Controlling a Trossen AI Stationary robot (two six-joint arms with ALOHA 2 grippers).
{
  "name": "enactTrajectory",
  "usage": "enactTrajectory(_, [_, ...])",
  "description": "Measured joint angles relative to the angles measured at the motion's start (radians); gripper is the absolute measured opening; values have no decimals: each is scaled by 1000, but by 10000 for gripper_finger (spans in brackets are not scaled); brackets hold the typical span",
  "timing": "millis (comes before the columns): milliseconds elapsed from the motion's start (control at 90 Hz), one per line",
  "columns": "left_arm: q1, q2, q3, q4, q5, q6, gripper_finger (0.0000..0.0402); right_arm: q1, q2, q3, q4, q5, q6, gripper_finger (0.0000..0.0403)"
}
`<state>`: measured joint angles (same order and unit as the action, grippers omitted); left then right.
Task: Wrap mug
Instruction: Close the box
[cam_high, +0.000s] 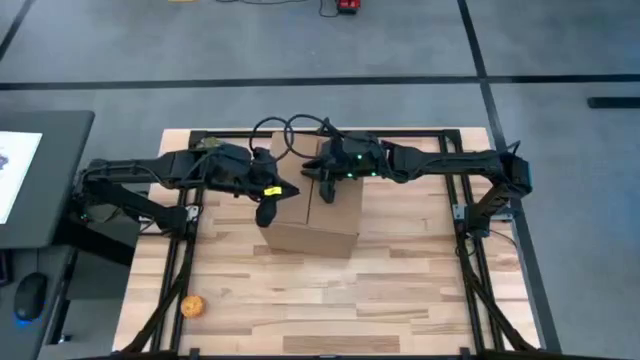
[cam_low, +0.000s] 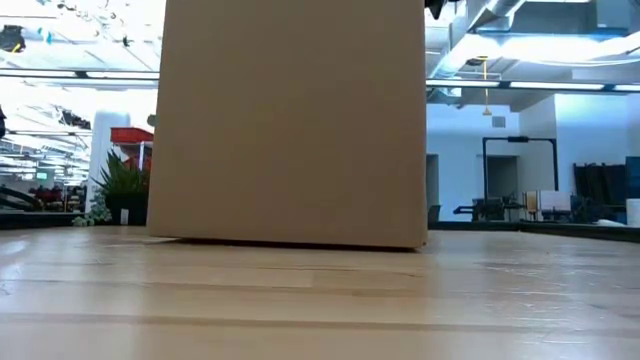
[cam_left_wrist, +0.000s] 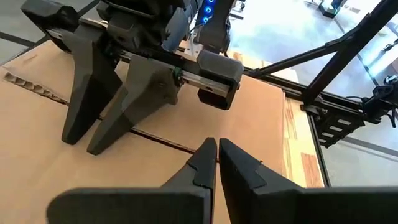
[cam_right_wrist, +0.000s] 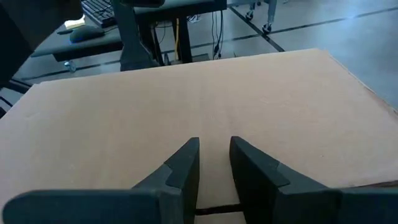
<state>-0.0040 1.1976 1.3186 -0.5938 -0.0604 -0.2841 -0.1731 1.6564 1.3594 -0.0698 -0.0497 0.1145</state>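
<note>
We see a closed cardboard box (cam_high: 313, 213) standing near the middle of the wooden worktop (cam_high: 400, 290); no mug shows in any view, so we cannot tell whether one is inside. In the low view the box (cam_low: 290, 120) fills most of the frame, its base flat on the boards.

Both arms reach over the box top. The left gripper (cam_high: 268, 210) hangs at the box's left edge, and in its wrist view its 2 fingers (cam_left_wrist: 202, 163) are pressed nearly together, tips just above the seam between the top flaps (cam_left_wrist: 149, 138). The right gripper (cam_high: 328, 190) is over the middle of the lid; from the left wrist view its fingers (cam_left_wrist: 106, 112) point down onto the cardboard, close together. In the right wrist view the fingers (cam_right_wrist: 186, 165) stand slightly apart with only a narrow gap, pinching nothing, the flat lid (cam_right_wrist: 205, 99) right beneath them.

A small orange ball (cam_high: 193, 306) lies well apart near the worktop's front-left corner.
</note>
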Motion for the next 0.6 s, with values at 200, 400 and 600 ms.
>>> enactTrajectory(200, [0, 0, 0, -36, -55, 13, 0, -29, -2, 3, -47, -53, 30, 81])
enactTrajectory(400, [0, 0, 0, -55, -91, 33, 0, -109, -2, 3, -53, -69, 16, 81])
enactTrajectory(600, [0, 0, 0, -50, -119, 52, 0, -189, -2, 2, -55, -68, 7, 81])
